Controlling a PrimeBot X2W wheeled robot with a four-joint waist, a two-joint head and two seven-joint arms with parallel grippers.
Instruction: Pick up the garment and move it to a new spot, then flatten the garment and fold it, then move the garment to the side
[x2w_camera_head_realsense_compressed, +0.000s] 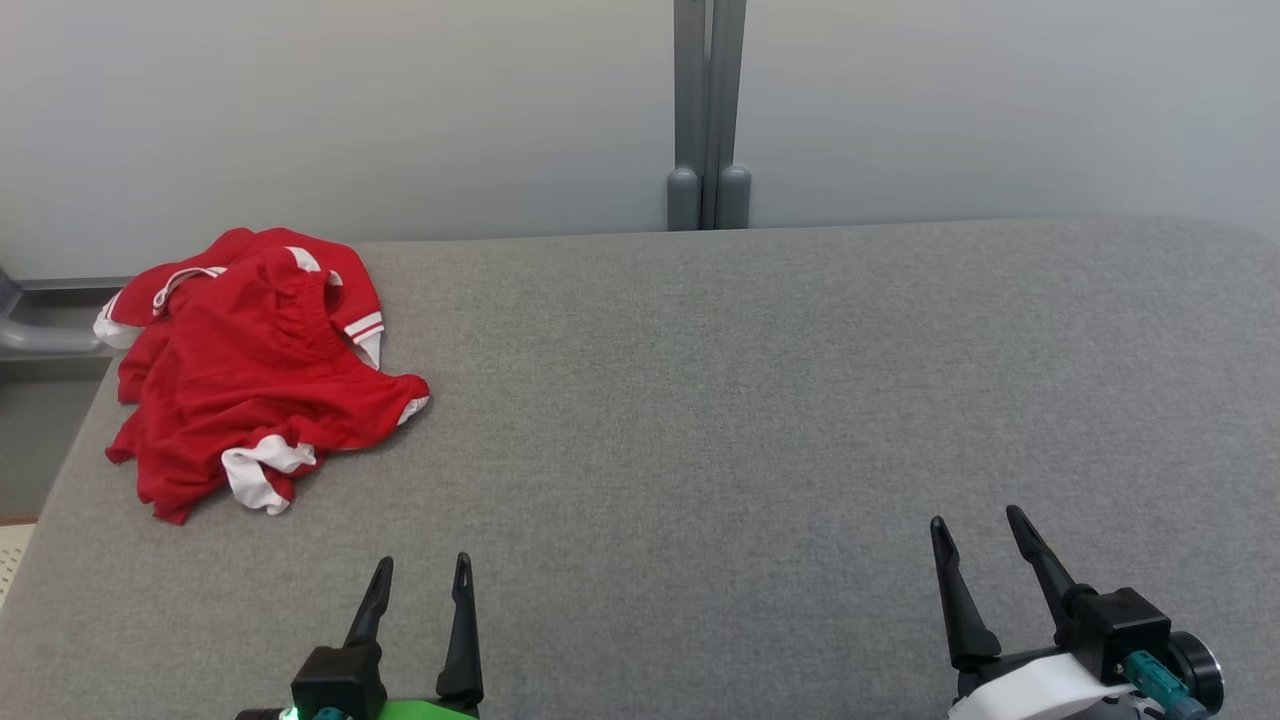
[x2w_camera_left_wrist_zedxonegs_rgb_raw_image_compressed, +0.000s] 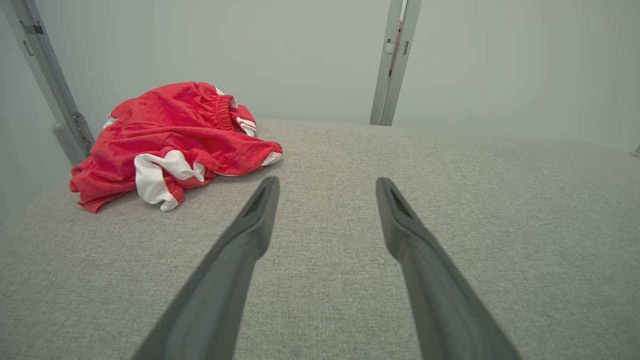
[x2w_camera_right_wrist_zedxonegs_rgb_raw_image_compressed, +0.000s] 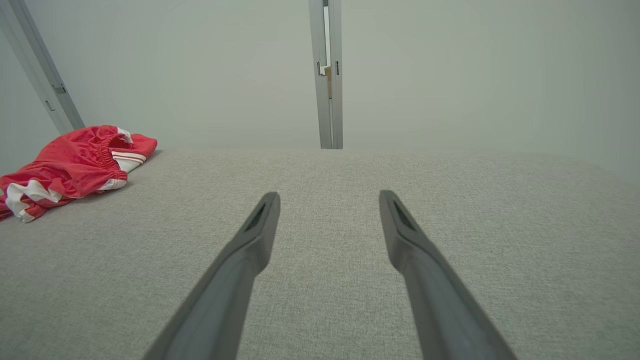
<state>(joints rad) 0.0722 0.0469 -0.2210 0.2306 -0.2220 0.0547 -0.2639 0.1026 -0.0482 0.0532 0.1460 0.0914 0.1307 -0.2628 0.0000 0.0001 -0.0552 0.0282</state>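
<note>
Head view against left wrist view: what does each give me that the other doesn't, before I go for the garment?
Head view: the open right gripper, and floor past the left edge of the table. Left wrist view: a tall post rising left of the garment. Both: the crumpled red garment on the grey table, the open left gripper short of it, and the upright post behind.

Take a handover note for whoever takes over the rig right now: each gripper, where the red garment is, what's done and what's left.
Left gripper: open, empty, at the near edge of the grey padded surface.
Right gripper: open, empty, at the near edge on the right.
Garment: red with white trim, crumpled in a heap at the far left corner; neither gripper touches it.
Done: nothing, judging by the heap.
Left: pick it up and move it, flatten, fold, move it aside.
</note>
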